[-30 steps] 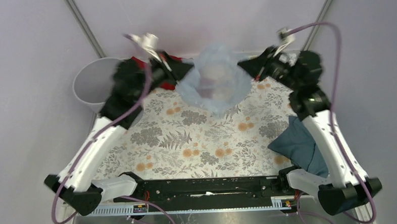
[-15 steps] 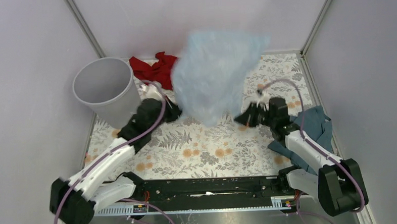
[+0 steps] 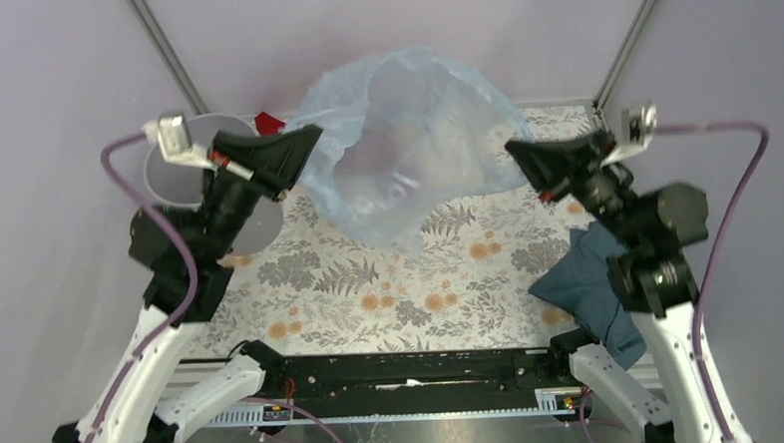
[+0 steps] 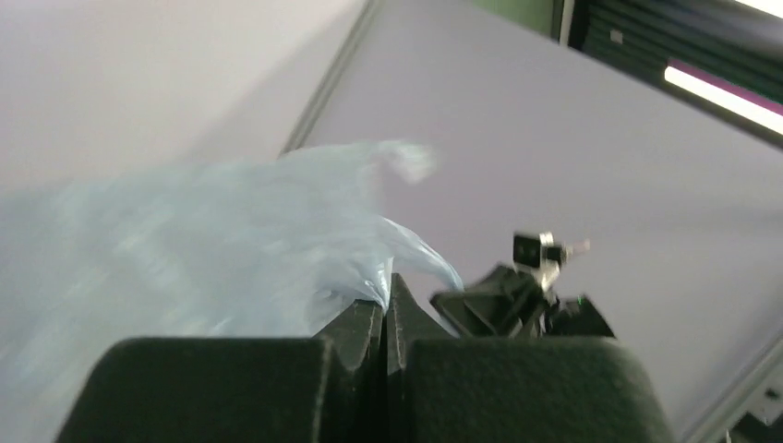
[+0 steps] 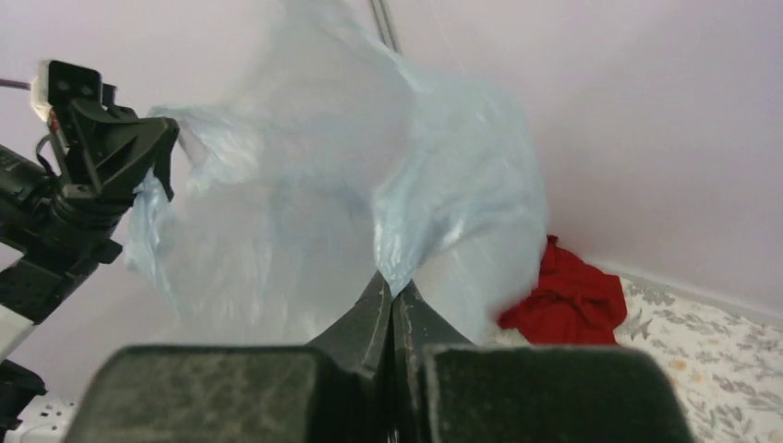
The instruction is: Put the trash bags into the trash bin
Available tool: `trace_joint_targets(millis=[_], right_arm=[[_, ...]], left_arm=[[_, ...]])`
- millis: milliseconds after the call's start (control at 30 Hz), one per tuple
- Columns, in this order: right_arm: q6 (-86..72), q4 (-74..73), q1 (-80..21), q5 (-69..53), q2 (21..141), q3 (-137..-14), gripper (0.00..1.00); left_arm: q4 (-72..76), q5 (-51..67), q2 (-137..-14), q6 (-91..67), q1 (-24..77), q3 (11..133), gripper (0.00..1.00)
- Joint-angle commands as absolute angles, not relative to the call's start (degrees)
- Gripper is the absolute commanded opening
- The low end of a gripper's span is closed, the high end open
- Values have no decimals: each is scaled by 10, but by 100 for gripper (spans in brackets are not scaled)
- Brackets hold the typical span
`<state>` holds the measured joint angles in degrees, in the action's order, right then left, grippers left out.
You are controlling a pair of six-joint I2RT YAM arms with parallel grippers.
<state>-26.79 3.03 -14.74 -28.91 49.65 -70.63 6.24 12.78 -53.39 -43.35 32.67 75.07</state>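
From above, the thin, pale blue, translucent plastic film bag (image 3: 405, 151) hangs stretched at 12 o'clock between the left gripper (image 3: 309, 135) and the right gripper (image 3: 513, 148), not in the light grey round plastic bin (image 3: 155, 182) at 10 o'clock, so the lift looks done and the drop remains. The left wrist view shows fingers (image 4: 355, 323) pressed together on one bag edge; the right wrist view shows the same pinch on the other

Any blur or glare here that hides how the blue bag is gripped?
Top external: evenly lit, sharp, trash bag clearly outlined. Left wrist: the film smears with blur at left, a light strip glares top right, yet the dark left gripper shows shut on film. Right wrist: bag slightly soft, right gripper in shadow but shut on it.
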Motion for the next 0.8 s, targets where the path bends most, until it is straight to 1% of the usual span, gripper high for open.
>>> trace_joint_targets(millis=[0, 33, 100, 167, 200, 267, 333, 500, 567, 633, 733, 767], right_arm=[[-303, 15, -149, -220, 458, -521, 0], [-309, -27, -149, -211, 465, -486, 0], [-313, -72, -149, -246, 483, -413, 0], [-323, -40, -149, -298, 481, -341, 0], [-336, -20, -149, -306, 468, -318, 0], [-340, -6, -149, -292, 439, -323, 0], [-317, -10, -149, -276, 432, -388, 0], [-251, -123, -149, -322, 509, -682, 0], [-241, -129, -149, -319, 495, -731, 0], [-227, -108, -149, -298, 455, -710, 0], [-219, -87, -150, -238, 407, -576, 2], [-218, -106, -149, -222, 407, -532, 0]], left_arm=[[23, -31, -494, -502, 323, 553, 0], [-16, -48, -496, -510, 323, 516, 0], [-100, -60, -512, -513, 319, 473, 0], [-154, -54, -512, -521, 318, 454, 0], [-150, -38, -503, -520, 318, 447, 0], [-97, 15, -478, -511, 317, 439, 0], [-30, 62, -470, -495, 318, 477, 0], [58, 244, -526, -477, 318, 682, 0], [88, 275, -533, -480, 320, 720, 0], [86, 221, -504, -461, 320, 696, 0], [-10, 31, -472, -465, 320, 601, 0], [-61, -13, -479, -464, 319, 577, 0]])
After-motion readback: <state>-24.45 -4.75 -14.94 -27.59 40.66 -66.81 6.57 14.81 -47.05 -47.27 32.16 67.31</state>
